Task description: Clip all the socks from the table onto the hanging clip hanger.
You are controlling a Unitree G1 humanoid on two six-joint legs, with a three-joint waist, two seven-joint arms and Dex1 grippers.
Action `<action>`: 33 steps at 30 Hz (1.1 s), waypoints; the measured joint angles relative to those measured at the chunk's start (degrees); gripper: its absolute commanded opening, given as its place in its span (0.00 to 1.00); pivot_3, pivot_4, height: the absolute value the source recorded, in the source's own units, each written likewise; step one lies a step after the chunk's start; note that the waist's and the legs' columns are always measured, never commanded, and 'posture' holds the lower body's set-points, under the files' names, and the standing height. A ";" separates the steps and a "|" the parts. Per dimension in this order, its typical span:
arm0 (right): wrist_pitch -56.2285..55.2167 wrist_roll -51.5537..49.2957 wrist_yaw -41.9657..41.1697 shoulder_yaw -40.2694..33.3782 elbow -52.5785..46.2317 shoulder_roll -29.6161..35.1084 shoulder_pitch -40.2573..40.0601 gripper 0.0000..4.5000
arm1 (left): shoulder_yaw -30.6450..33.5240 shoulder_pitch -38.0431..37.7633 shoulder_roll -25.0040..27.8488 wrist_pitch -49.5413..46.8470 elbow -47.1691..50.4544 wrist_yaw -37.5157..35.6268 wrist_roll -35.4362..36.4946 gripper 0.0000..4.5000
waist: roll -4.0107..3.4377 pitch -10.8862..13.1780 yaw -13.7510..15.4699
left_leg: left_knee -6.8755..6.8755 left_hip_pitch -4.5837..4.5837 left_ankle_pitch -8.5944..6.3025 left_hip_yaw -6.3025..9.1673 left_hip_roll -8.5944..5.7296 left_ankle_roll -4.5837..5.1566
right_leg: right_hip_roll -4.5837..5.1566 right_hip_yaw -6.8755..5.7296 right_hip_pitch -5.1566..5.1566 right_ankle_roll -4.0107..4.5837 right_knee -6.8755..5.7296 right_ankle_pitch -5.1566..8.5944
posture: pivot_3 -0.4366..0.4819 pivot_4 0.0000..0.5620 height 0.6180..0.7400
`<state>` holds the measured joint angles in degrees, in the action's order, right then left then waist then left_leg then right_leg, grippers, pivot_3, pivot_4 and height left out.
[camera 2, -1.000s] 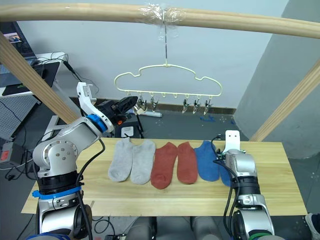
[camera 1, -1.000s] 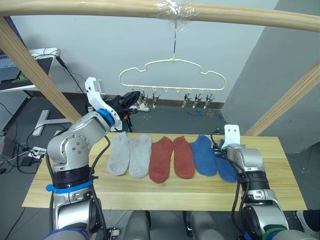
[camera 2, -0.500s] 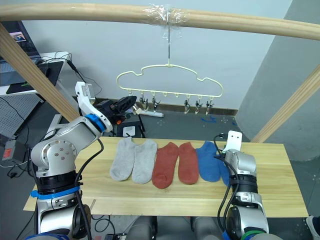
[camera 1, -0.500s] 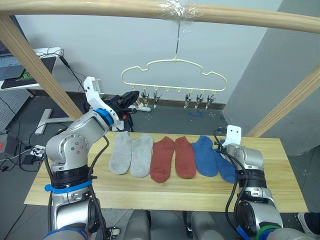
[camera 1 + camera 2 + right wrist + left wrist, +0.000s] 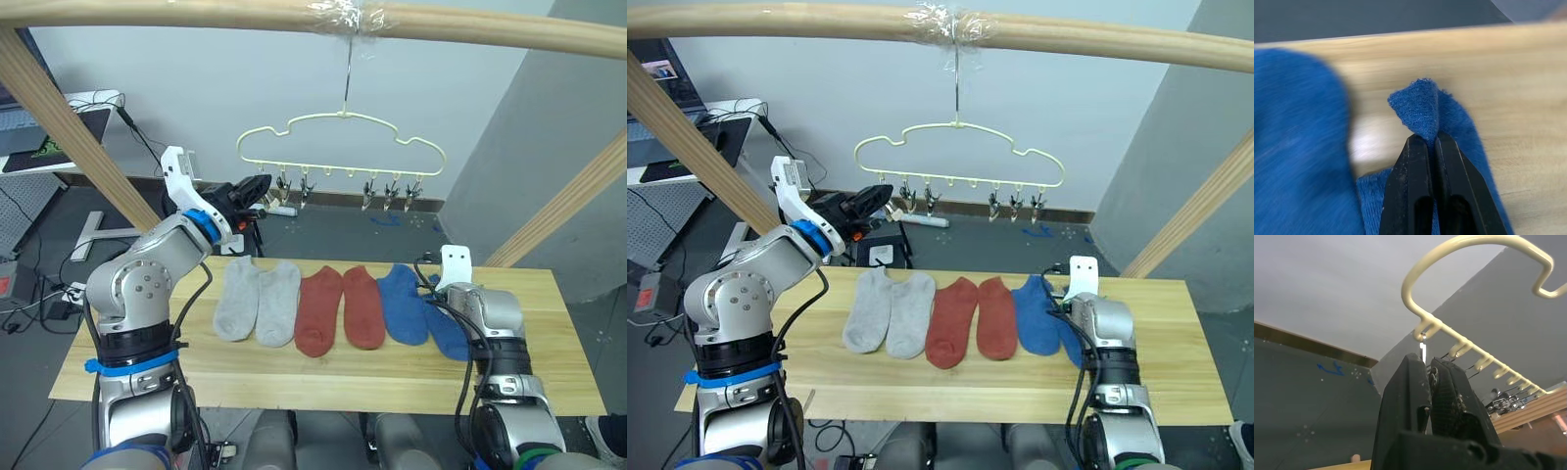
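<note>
6 socks lie in a row on the table (image 5: 549, 377) across the centre of the head view, toes toward the robot: 2 grey socks (image 5: 254, 301) at centre left, 2 red socks (image 5: 340, 308) in the middle, and 2 blue socks (image 5: 416, 305) at centre right. Each pair lies side by side with edges touching or slightly overlapping. The hanger (image 5: 340, 147) hangs by its hook from the taped pole (image 5: 196, 12) running along the top of the frame, above and behind the table. A row of metal clips (image 5: 387, 192) hangs below its lower wire. The left gripper (image 5: 258, 186) is raised at upper centre left, level with the clips, at the left end of the hanger. In the left wrist view, the left gripper (image 5: 1431, 379) has its fingers pressed together on the end clip (image 5: 1433, 373), directly below the hanger's first loop. The right gripper (image 5: 1431, 142) is down at the table at centre right of the head view, at the cuff end of the rightmost blue sock (image 5: 1454, 117). In the right wrist view its fingers are clenched on a raised fold of that sock's edge, while the remainder of the sock lies flat on the wood.
</note>
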<state>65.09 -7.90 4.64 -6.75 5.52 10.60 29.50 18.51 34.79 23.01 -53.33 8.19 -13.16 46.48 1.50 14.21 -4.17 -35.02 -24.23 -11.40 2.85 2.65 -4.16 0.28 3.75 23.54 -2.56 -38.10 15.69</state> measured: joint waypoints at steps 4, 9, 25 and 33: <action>6.76 -2.13 -6.46 6.13 -14.60 5.25 -0.38 0.01 | 0.08 0.53 0.30 -0.55 -1.49 0.00 0.51 0.02 | 0.01 0.09 -0.20 | 0.02 -0.03 0.00 0.05 0.02 0.00 | -0.01 -0.06 0.03 -0.01 0.01 0.01 | 0.40 0.46 1.00; 14.47 -5.00 -11.29 9.34 -25.64 8.04 1.47 0.01 | 0.51 1.12 0.38 -1.42 -2.16 0.01 1.09 0.02 | 0.05 0.18 -0.53 | 0.02 -0.15 0.00 0.04 0.02 0.00 | -0.01 -0.04 0.15 -0.03 0.01 0.02 | 0.39 0.46 1.00; 19.34 -9.14 -13.30 11.24 -29.46 -8.85 8.94 0.01 | 2.38 3.29 -0.50 -5.08 -4.30 2.33 4.91 0.02 | 0.08 0.20 -0.53 | -0.01 -0.54 0.01 0.13 0.03 -0.02 | 0.02 -0.16 0.57 0.14 -0.14 -0.09 | 0.40 0.45 1.00; 10.79 -8.80 -13.32 14.04 -19.75 -13.32 12.35 0.01 | 3.12 3.80 -0.72 -6.23 -4.32 3.15 5.46 0.02 | 0.09 0.21 -0.57 | -0.08 -0.51 0.02 0.16 0.02 -0.03 | 0.01 -0.18 0.72 0.13 -0.64 -0.08 | 0.41 0.45 1.00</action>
<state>75.88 -16.70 -8.68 7.29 -14.22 -2.72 41.85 21.63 38.59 22.29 -59.56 3.87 -10.01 51.94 1.59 14.42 -4.74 -35.10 -24.74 -11.37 3.01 2.67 -4.20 0.29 3.57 24.26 -2.42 -38.73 15.61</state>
